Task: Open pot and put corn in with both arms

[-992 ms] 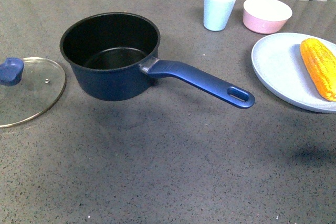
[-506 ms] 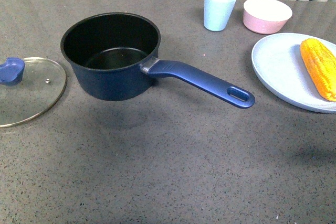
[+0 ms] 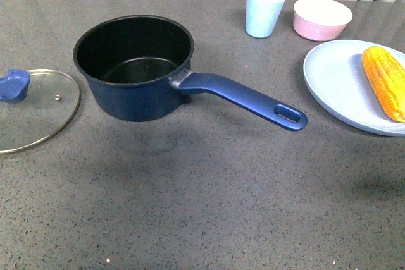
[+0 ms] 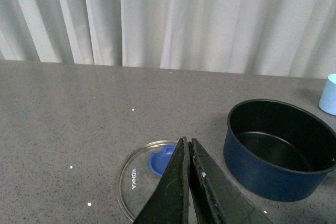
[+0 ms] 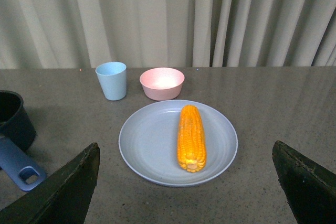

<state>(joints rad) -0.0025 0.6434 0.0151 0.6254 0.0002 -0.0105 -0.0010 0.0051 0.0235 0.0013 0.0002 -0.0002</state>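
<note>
Now the corn [image 3: 384,81] lies near-to-far across the plate [image 3: 335,86].

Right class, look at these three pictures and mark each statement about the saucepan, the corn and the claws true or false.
1. The dark blue saucepan is empty. True.
2. The yellow corn cob lies on the round pale blue plate. True.
3. The round glass lid covers the saucepan. False: it lies on the grey table beside the saucepan.
4. The left claw is open. False: it is shut, holding nothing.
5. The right claw grips the corn. False: it is open, apart from the corn.
</note>
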